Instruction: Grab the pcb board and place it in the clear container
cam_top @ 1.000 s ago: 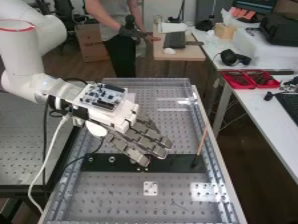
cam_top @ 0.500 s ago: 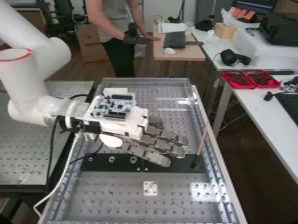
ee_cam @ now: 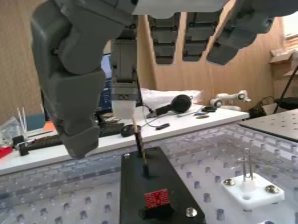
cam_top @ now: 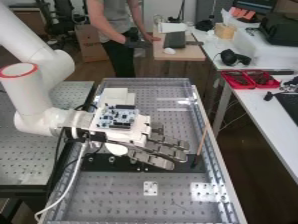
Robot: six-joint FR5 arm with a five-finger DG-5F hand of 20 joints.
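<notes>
High view shows a Fairino FR5's dark grey hand (cam_top: 159, 149) above the black base plate (cam_top: 176, 168), its fingers straight. Wrist view captures the hand partly open, thumb well apart from the extended fingers. Standing on the black base plate is the small red PCB board (ee_cam: 157, 198), set in a black holder (ee_cam: 157, 212). A slender wooden stick (cam_top: 201, 142) rises from one end of the plate, while a white block with metal pins (ee_cam: 251, 194) sits just beside it.

No text, label, brand, number or sign can be read.
</notes>
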